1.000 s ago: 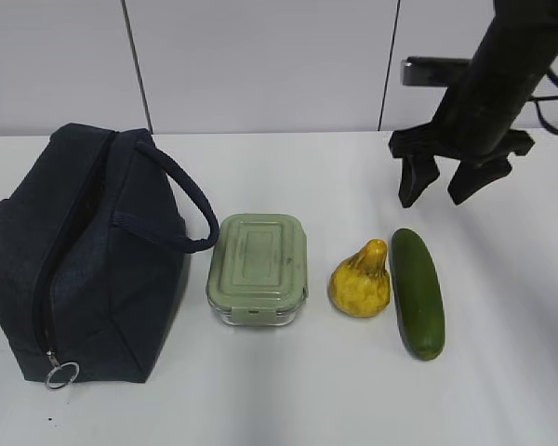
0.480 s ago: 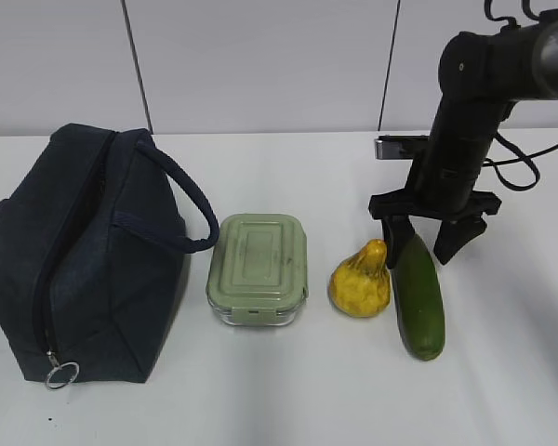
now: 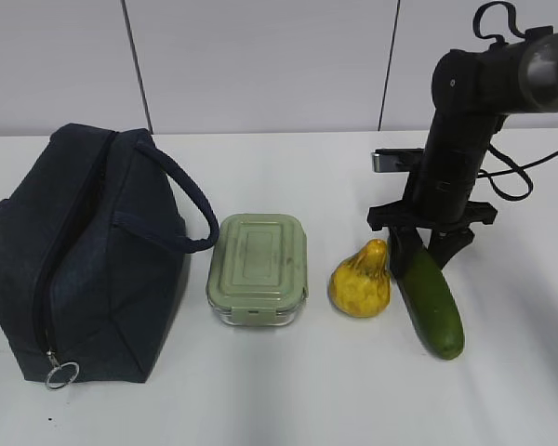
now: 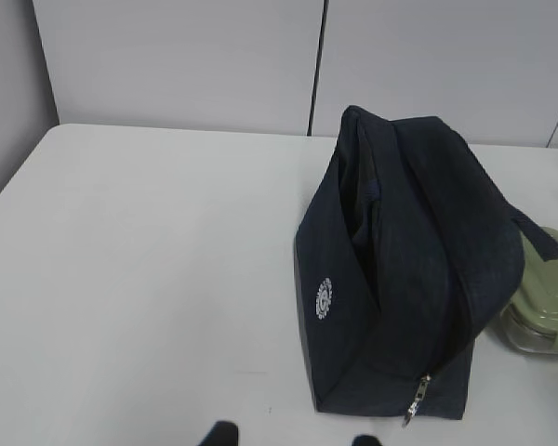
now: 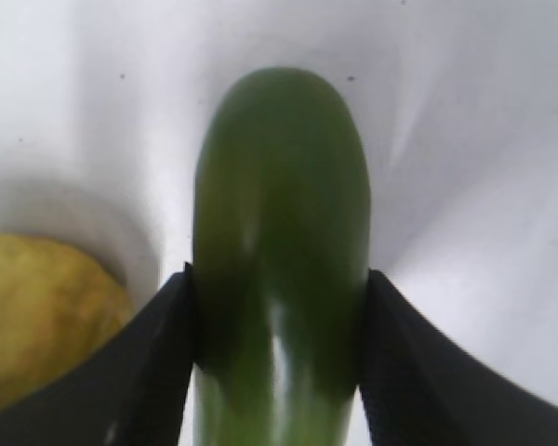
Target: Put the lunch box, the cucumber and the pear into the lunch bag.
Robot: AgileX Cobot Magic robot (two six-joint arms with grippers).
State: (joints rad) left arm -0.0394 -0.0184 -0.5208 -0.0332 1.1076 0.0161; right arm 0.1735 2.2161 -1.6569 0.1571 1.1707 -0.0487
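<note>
With nothing yet packed, the right hand (image 3: pixel 430 249) clamps the far end of the cucumber (image 3: pixel 431 301) on the counter (image 3: pixel 288 390), beside the pear (image 3: pixel 360 280) and lunch box (image 3: pixel 258 267); the lunch bag (image 3: pixel 74 255) looks unzipped.

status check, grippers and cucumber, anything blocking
Right gripper clamped on cucumber far end. Left gripper idle, state unclear. Lunch bag unzipped. Pear close beside cucumber.
</note>
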